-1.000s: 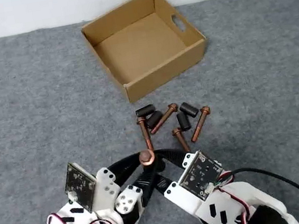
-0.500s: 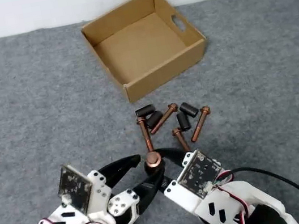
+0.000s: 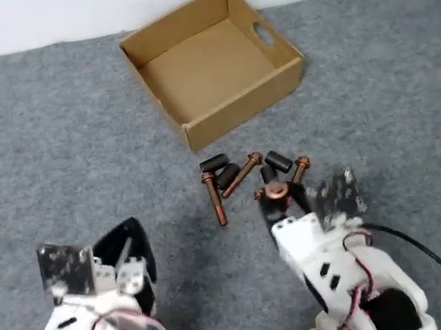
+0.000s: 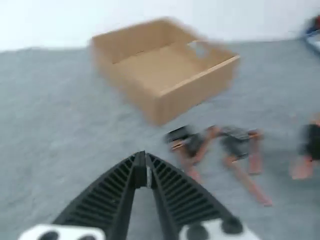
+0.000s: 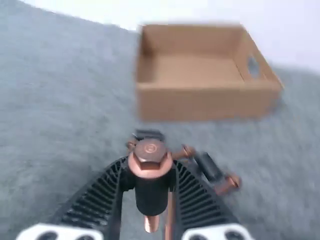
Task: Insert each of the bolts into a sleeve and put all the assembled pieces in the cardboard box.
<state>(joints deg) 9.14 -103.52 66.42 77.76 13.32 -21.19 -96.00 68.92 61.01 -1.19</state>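
Note:
My right gripper (image 3: 277, 199) is shut on a copper bolt (image 3: 274, 191) that sits in a black sleeve (image 5: 150, 194). It holds the piece upright, head up, just above the near edge of the pile of loose bolts and sleeves (image 3: 243, 174). In the right wrist view the right gripper (image 5: 150, 169) clamps the sleeve with the bolt head (image 5: 150, 156) on top. My left gripper (image 3: 127, 236) is at the near left, shut and holding nothing; its fingertips (image 4: 136, 165) meet. The open cardboard box (image 3: 284, 65) stands behind the pile.
Loose on the grey carpet lie a bolt (image 3: 215, 198), another bolt (image 3: 241, 173) and black sleeves (image 3: 214, 163) in front of the box's near wall (image 3: 233, 114). A white wall borders the far side. A black cable (image 3: 435, 256) trails by the right arm.
My left gripper let go of the bolt, pulled back to the left and shut. The right arm swung right and forward toward the pile, carrying the bolt in its sleeve.

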